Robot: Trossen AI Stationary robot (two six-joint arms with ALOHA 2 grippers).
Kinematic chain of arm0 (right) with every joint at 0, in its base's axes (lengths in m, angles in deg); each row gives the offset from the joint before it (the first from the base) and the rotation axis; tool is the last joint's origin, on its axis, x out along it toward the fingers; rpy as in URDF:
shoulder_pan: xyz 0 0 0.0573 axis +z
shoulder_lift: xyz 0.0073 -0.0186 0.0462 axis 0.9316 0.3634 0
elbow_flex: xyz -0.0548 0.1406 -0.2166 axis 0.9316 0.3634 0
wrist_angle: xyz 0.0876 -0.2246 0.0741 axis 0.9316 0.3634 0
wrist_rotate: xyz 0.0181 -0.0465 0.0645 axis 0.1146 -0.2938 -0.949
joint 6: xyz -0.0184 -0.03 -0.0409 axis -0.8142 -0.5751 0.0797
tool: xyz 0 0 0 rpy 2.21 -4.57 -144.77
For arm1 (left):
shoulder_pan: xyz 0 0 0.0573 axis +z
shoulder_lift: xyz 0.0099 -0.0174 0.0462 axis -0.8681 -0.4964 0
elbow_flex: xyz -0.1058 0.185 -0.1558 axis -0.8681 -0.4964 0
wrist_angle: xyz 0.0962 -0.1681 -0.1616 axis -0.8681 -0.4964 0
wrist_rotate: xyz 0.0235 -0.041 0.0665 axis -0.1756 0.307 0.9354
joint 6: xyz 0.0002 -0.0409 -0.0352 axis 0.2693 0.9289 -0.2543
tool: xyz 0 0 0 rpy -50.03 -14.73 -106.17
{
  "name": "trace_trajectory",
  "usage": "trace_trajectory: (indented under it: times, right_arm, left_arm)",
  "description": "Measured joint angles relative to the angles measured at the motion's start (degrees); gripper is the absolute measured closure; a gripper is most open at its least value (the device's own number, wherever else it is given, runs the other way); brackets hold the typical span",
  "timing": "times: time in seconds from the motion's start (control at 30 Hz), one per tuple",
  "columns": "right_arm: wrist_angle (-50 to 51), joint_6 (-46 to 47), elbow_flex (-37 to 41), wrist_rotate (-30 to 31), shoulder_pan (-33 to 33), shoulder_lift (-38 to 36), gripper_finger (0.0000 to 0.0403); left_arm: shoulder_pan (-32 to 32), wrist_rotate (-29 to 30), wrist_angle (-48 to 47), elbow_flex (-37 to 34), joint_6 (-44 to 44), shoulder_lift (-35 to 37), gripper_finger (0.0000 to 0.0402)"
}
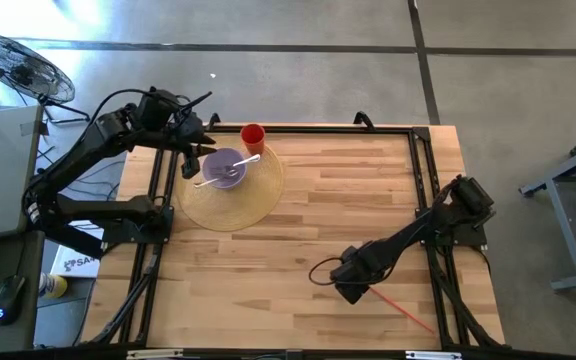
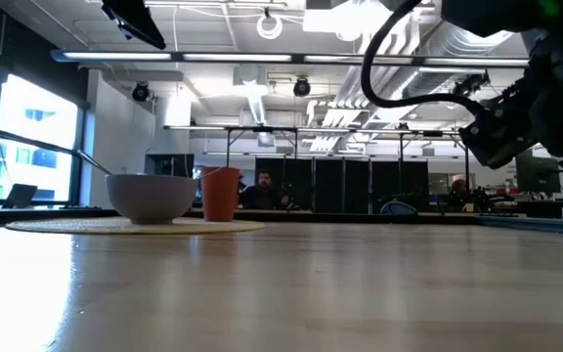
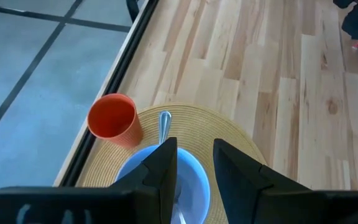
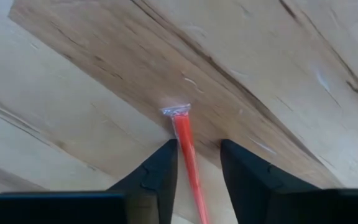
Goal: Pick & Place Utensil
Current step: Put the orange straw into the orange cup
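A purple bowl (image 1: 226,168) (image 3: 194,180) stands on a round woven mat (image 1: 230,205) at the table's far left, with a red cup (image 1: 252,135) (image 3: 112,119) beside it. A metal spoon (image 1: 248,161) (image 3: 165,124) lies across the bowl, one end out over the rim toward the cup. My left gripper (image 3: 194,146) (image 1: 193,155) hangs open above the bowl. A red straw (image 4: 185,143) (image 1: 403,310) lies flat on the near right of the table. My right gripper (image 4: 197,146) (image 1: 351,290) hovers open above the straw's end, one finger on either side.
A black frame rail (image 1: 313,128) runs along the table's far edge just behind the cup. Bare wood (image 1: 348,200) spans the middle of the table between the mat and the right arm. In the low view the right gripper's fingers are out of sight.
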Motion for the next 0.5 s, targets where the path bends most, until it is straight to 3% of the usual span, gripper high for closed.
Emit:
trace_trajectory:
  times: [0.5]
  right_arm:
    - [-1.0,-1.2,0.0,3.5,-0.4,0.0,0.0371]
  left_arm:
    - [0.0,0.0,0.0,0.0,0.2,0.0,0.0300]
